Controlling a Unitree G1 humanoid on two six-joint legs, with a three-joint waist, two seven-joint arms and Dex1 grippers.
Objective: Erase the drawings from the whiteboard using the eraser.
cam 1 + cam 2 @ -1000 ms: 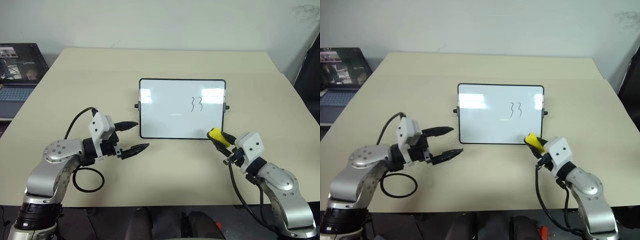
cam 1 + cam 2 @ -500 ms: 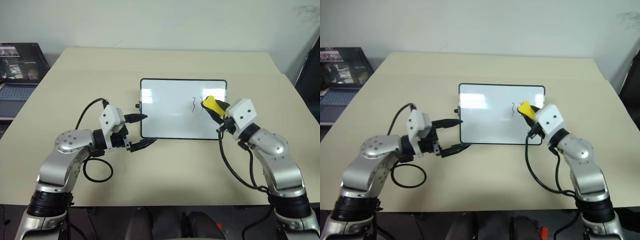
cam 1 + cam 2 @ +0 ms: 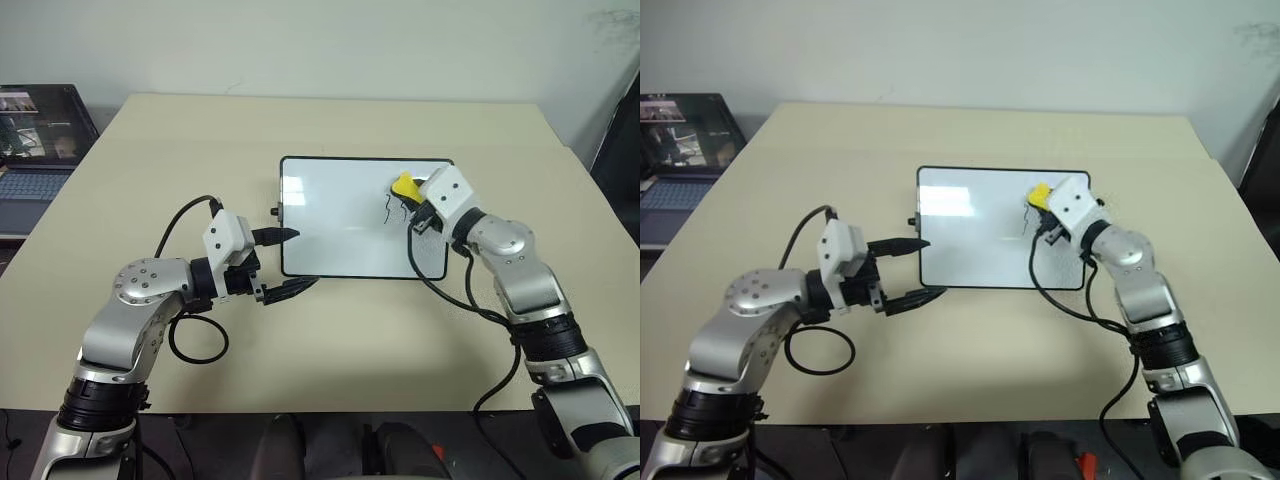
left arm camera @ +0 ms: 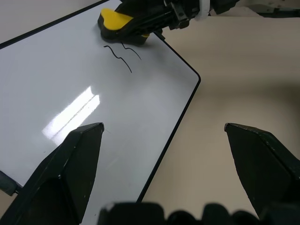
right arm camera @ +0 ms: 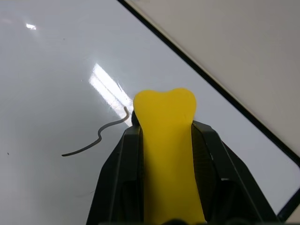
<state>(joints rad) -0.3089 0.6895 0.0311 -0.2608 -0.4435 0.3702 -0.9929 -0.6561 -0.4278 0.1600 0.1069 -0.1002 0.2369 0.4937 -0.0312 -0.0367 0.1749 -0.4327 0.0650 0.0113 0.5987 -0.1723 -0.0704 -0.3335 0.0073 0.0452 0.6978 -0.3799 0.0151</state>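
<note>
- The wiping step is under way, by my reading: the right gripper (image 3: 408, 193) has the eraser (image 3: 403, 186) over the upper right part of the whiteboard (image 3: 330, 225), right at the drawings (image 3: 390, 206).
- What shows of the marks now is a couple of thin black squiggles just below and beside the eraser; in the left wrist view they (image 4: 119, 55) run out from under its black base.
- The rest of the white surface looks clean from where I stand, apart from glare from the ceiling light.
- The whiteboard stands propped up in the middle of the beige table (image 3: 330, 125), its black frame square to the robot.
- The right gripper's two black fingers (image 5: 117, 173) are clamped together on the eraser, one on each flank of the yellow block, with the block's rounded end sticking out past their tips (image 5: 165, 105).
- I cannot tell for sure whether the eraser's base is pressing on the board or sitting a hair off it.
- The left gripper (image 3: 283, 263) is spread apart with nothing in it, one finger (image 3: 280, 236) at the board's left edge by the small knob, the other (image 3: 290, 288) near the lower left corner.
- It looks set to steady the board, though I cannot say it touches the frame.
- The next move, I'd judge, calls for a pass back down across the remaining squiggles with steady pressure against the board.
- The risk is the light board sliding under the stroke, so the left gripper bracing that edge would help.
- A laptop (image 3: 30, 150) sits off the table's far left, out of the way.
</note>
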